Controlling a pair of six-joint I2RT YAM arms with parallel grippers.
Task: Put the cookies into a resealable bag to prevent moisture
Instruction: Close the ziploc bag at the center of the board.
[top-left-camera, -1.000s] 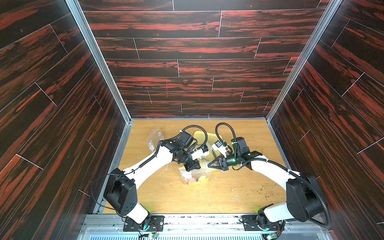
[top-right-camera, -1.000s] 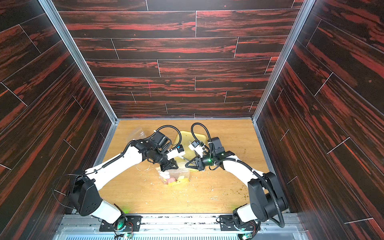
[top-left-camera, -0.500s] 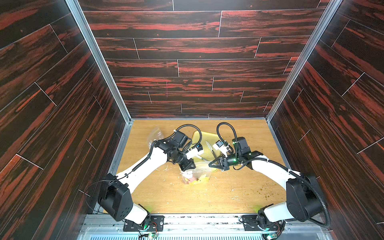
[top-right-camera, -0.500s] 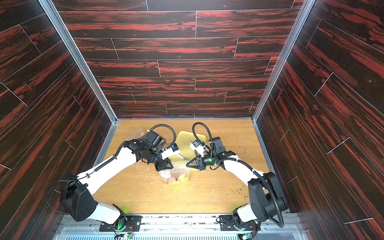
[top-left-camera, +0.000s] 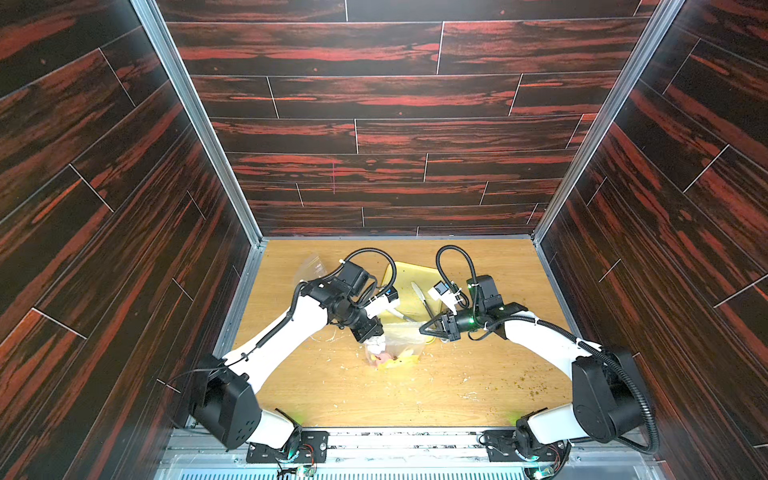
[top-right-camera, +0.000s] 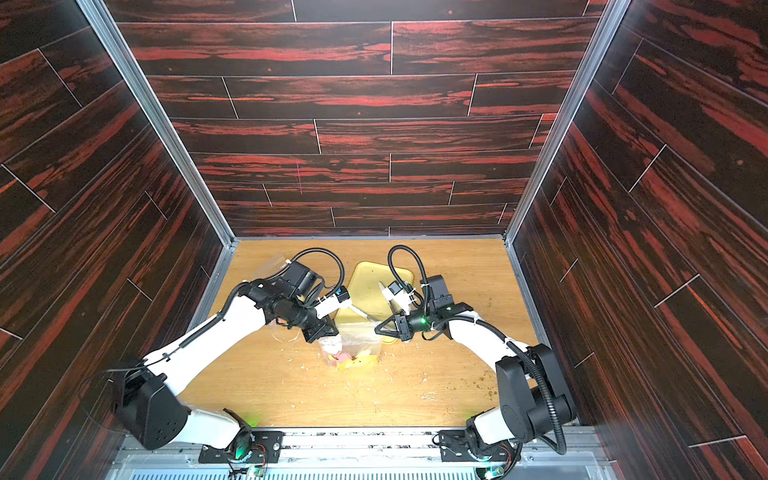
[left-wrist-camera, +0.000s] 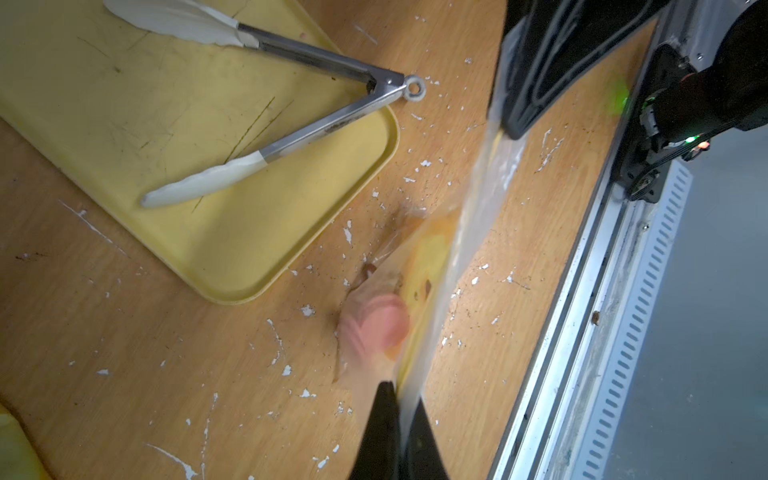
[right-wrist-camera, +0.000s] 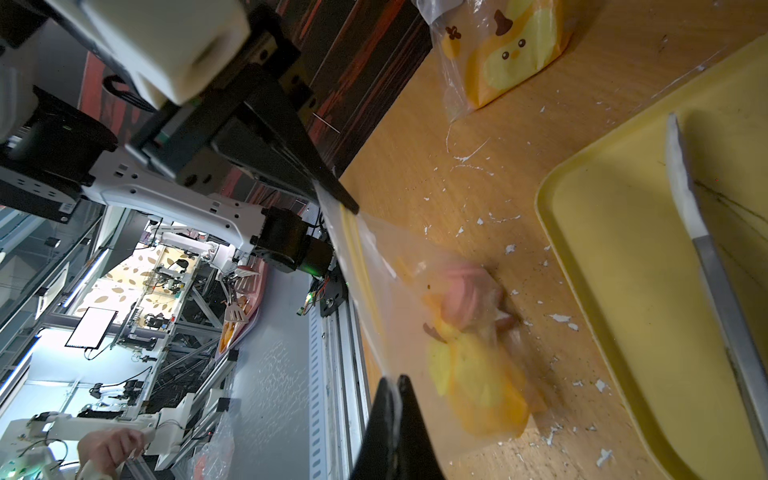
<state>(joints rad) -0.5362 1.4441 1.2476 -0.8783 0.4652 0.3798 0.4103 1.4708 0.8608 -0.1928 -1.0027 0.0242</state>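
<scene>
bag axis: we see the clear resealable bag with a yellow duck print (top-left-camera: 402, 341) (top-right-camera: 362, 338) strung left-right at mid-table. Its zip strip is the long axis, taut between both grippers. The mouth edge is up and to the far side. The bottom is down on the near side, resting on the wooden tabletop (top-left-camera: 353, 395).
seal: the strip reads as one flat band in the left wrist view (left-wrist-camera: 469, 232); we cannot tell if it is zipped.
cookies: small flat round pink discs (top-left-camera: 385, 357) (top-right-camera: 342, 356) (left-wrist-camera: 380, 326) (right-wrist-camera: 465, 297) bunched at the bag's bottom, left half, blurred through the plastic.
left gripper (top-left-camera: 372, 336) (left-wrist-camera: 395, 388) (right-wrist-camera: 345, 203): clenched on the strip's left end.
right gripper (top-left-camera: 422, 330) (top-right-camera: 377, 328) (right-wrist-camera: 395, 382) (left-wrist-camera: 509, 129): clenched on the strip's right end.
vs a second ago: the left arm has swung left and its gripper went with it, so the strip spans wider. The right arm keeps the same pose, and the bag bottom is in the same spot.
tray: a scuffed yellow plastic tray (top-left-camera: 409, 274) (top-right-camera: 365, 282) (left-wrist-camera: 104, 104) (right-wrist-camera: 623, 270) sits just beyond the bag on the far side. It holds steel tongs with white tips (left-wrist-camera: 332, 123) (right-wrist-camera: 685, 199), lying spread.
spare bag: a second duck-print bag (right-wrist-camera: 503, 54) (top-left-camera: 311, 267) lies far left on the table, beyond the left arm.
table: white flecks (left-wrist-camera: 307, 309) are scattered around the bag.
</scene>
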